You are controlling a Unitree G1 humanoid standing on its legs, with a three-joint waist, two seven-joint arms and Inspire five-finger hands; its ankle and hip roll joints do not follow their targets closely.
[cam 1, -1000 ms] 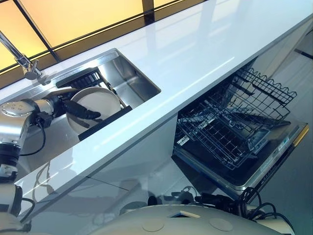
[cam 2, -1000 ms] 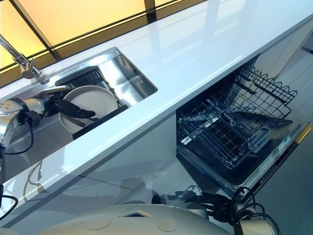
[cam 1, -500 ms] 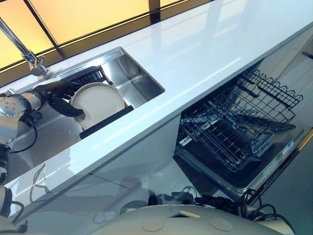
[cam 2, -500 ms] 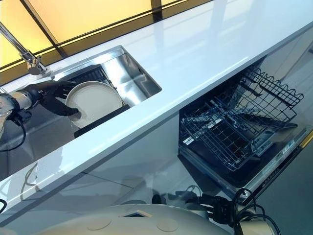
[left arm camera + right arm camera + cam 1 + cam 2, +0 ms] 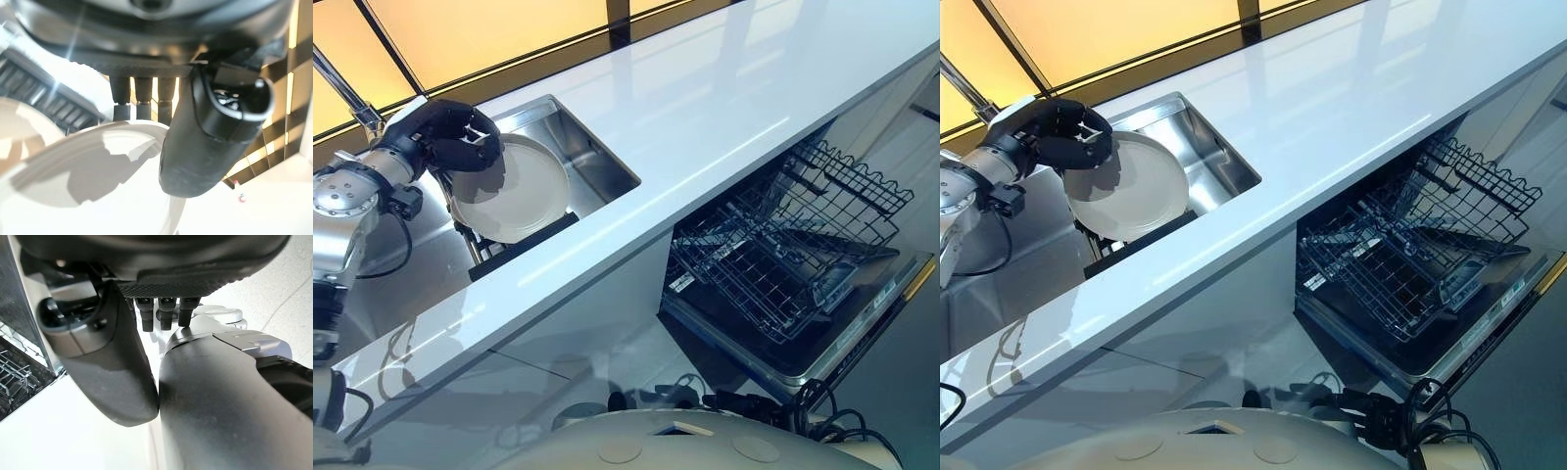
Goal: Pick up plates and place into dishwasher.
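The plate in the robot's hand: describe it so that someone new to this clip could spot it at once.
Find the steel sink sunk into the long white countertop, at its left end. Over the black dish rack in that sink, the left hand grips the top rim of a round cream plate. Of the two pale discs there, it is the one tilted and lifted.

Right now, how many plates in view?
2. One plate is in the left hand, fingers curled on its rim, over the sink above a dark rack. More may be hidden behind it.
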